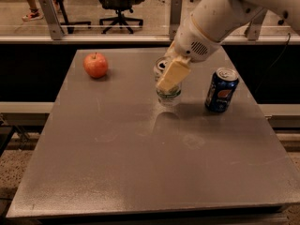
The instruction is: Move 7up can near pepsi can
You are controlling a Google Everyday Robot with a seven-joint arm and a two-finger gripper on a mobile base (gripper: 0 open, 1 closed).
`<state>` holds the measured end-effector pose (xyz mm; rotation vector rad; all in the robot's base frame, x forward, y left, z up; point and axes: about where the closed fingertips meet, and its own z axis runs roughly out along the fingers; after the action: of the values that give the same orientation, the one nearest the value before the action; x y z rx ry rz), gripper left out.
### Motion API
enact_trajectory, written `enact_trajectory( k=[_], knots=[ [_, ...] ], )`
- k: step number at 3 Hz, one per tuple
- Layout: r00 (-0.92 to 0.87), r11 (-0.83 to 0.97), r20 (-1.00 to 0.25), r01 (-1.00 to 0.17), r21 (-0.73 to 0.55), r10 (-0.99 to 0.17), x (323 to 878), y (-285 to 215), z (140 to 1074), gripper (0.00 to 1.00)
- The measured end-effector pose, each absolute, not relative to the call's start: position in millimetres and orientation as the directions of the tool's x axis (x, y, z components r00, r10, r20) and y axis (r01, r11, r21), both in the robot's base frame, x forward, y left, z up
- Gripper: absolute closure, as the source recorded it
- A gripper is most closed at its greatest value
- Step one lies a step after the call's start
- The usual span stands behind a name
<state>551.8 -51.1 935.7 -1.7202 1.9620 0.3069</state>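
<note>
The 7up can (pixel 167 95) is a white-silver can with a green base band, held just above the grey table, a little right of the middle. My gripper (pixel 169 76) is shut on the 7up can; one cream finger (pixel 172 75) covers its front, and the silver top shows behind. The pepsi can (pixel 221 90) is dark blue with a round logo and stands upright to the right of the 7up can, about one can's width away.
A red apple (pixel 95 64) sits at the table's far left. The grey table (pixel 140 163) stretches wide toward the front. My white arm (pixel 220 18) comes in from the upper right. Behind the table are a railing and office chairs.
</note>
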Motion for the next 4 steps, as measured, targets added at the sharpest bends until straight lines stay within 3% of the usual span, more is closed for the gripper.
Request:
enact_trajectory(
  k=[2, 3, 4],
  knots=[
    [-0.147, 0.251, -0.562, -0.962, -0.112, -0.814, 581, -93, 924, 1.0],
    [-0.168, 0.275, -0.569, -0.955, -0.108, -0.805, 588, -108, 920, 0.87],
    [-0.18, 0.293, -0.57, -0.949, -0.113, -0.802, 591, -119, 917, 0.64]
  ],
)
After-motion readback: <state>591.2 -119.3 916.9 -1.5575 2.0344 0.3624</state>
